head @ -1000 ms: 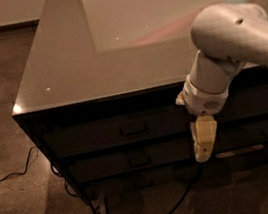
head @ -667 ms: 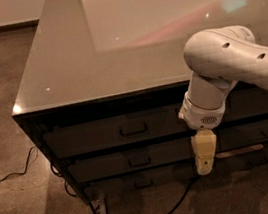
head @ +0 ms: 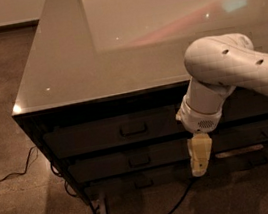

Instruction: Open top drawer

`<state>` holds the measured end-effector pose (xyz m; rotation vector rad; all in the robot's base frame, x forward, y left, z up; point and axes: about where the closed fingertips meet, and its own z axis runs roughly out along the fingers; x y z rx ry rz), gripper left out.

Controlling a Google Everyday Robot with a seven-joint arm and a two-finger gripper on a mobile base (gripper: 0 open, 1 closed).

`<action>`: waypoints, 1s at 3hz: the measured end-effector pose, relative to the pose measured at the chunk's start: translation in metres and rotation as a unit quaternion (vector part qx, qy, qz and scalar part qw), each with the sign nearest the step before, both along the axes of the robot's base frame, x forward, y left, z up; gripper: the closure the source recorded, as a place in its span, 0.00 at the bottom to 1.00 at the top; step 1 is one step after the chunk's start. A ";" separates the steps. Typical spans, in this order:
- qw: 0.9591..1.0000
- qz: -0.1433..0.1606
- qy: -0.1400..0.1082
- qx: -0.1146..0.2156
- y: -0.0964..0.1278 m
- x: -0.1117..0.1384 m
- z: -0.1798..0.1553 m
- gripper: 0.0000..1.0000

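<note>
White arm (head: 233,60) bent in from the right, wrist (head: 201,114) down, pale gripper (head: 200,171) hanging straight below it.

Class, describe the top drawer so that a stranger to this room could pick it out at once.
Find the big dark cabinet with the glossy grey top. Just under its front edge runs the wide dark drawer front with a small rectangular loop handle at its middle. It is the highest of the stacked fronts; the robot's cream pincer hangs right of the handle, lower down.
</note>
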<state>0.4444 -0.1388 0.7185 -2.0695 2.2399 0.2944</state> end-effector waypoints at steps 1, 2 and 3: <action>0.999 -0.015 -0.025 0.021 0.010 0.011 -0.010 0.00; 0.997 -0.020 -0.066 0.036 0.022 0.028 -0.007 0.00; 0.995 -0.015 -0.088 0.044 0.042 0.049 -0.013 0.00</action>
